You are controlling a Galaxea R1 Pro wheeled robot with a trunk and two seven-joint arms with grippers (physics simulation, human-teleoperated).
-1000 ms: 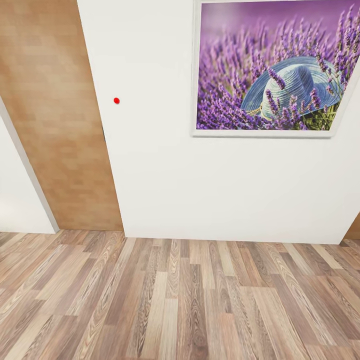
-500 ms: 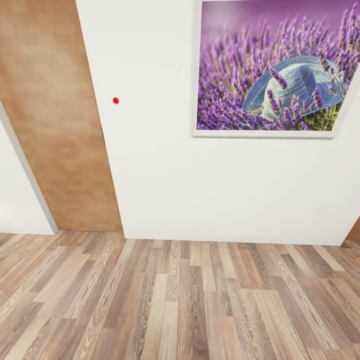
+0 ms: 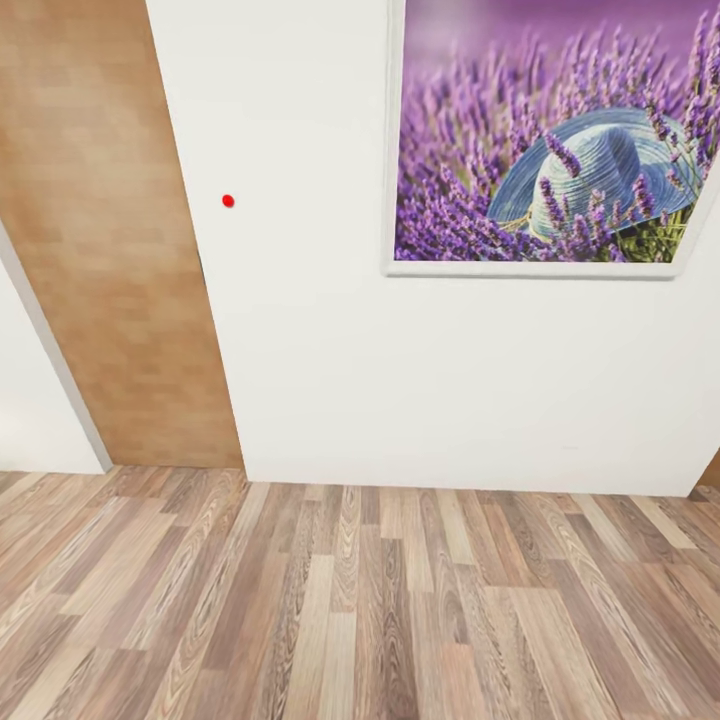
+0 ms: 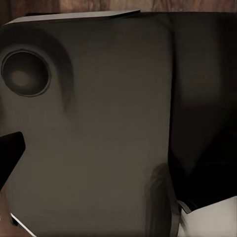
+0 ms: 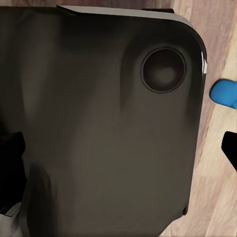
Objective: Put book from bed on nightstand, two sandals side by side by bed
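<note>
**Facing the wall, claws unreadable**

My head sees white wall (image 3: 330, 380), lavender picture (image 3: 550, 140) at right, brown door (image 3: 110, 250) at left, plank floor (image 3: 350, 610). A blue sandal (image 5: 224, 93) edge lies beside my dark base (image 5: 98, 123). Can't tell either claw's opening or load.

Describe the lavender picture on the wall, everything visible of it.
The lavender picture hangs flat on the white wall, at the head view's upper right, well above the wood-plank floor. A thin white frame borders a photo-like print of purple lavender stalks around a pale blue woven sun hat, with some green at the lower right. Its top and right edge are cut off by the view. A brown door stands to its left.
</note>
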